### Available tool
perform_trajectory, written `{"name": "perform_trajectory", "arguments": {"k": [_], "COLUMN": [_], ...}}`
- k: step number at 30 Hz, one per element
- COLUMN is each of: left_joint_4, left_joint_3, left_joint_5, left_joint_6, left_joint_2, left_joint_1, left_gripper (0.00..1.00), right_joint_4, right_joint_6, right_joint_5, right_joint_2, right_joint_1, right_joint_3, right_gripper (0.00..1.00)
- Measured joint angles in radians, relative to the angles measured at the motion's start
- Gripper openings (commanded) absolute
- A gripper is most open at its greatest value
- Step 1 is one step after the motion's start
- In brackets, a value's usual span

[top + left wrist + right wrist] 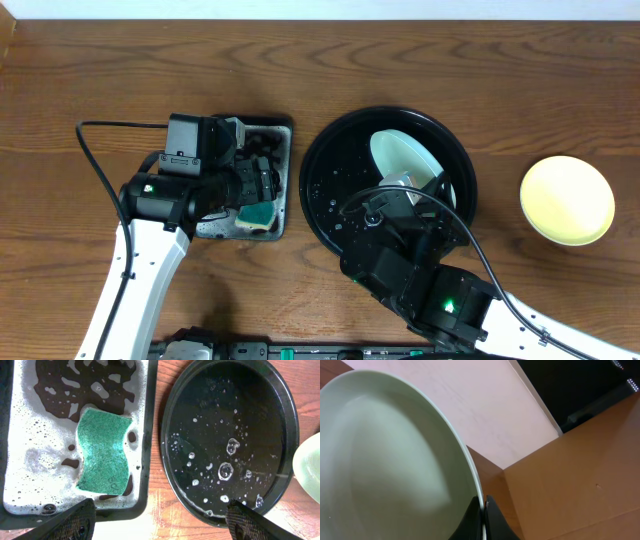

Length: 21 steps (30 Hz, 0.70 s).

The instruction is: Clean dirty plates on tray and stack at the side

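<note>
Wooden counter [60,80], nine o'clock: your left tool [160,521] hangs wide open, empty, over the sponge [104,452]. Over the tray [320,190], your right tool [484,520] pinches the mint plate [405,155] by its rim, tilted. At three o'clock sits the yellow plate [566,200]. Likely next: lay the mint plate in the tray, let go.

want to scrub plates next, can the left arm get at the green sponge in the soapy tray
Probably yes: the left gripper hangs open above the green scouring sponge, which lies flat in the foamy black rectangular sponge tray with nothing over it.
</note>
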Motion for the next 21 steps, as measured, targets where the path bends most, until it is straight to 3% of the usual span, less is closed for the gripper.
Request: {"name": "perform_trajectory", "arguments": {"k": [6,10,15,21], "left_joint_4": [0.0,0.0,0.0,-0.001], "left_joint_3": [0.0,0.0,0.0,0.0], "left_joint_5": [0.0,0.0,0.0,0.0], "left_joint_6": [0.0,0.0,0.0,0.0], "left_joint_2": [0.0,0.0,0.0,0.0], "left_joint_1": [0.0,0.0,0.0,0.0], "left_gripper": [0.84,0.83,0.83,0.84], "right_joint_4": [0.026,0.006,-0.023,-0.058], "right_joint_6": [0.013,0.099,0.237,0.308], "right_joint_5": [-0.043,-0.218,-0.616,-1.128], "right_joint_2": [0.0,0.0,0.0,0.0], "right_joint_1": [-0.01,-0.09,-0.31,-0.728], "right_joint_3": [0.0,0.0,0.0,0.0], "right_gripper": [0.01,0.01,0.01,0.01]}}
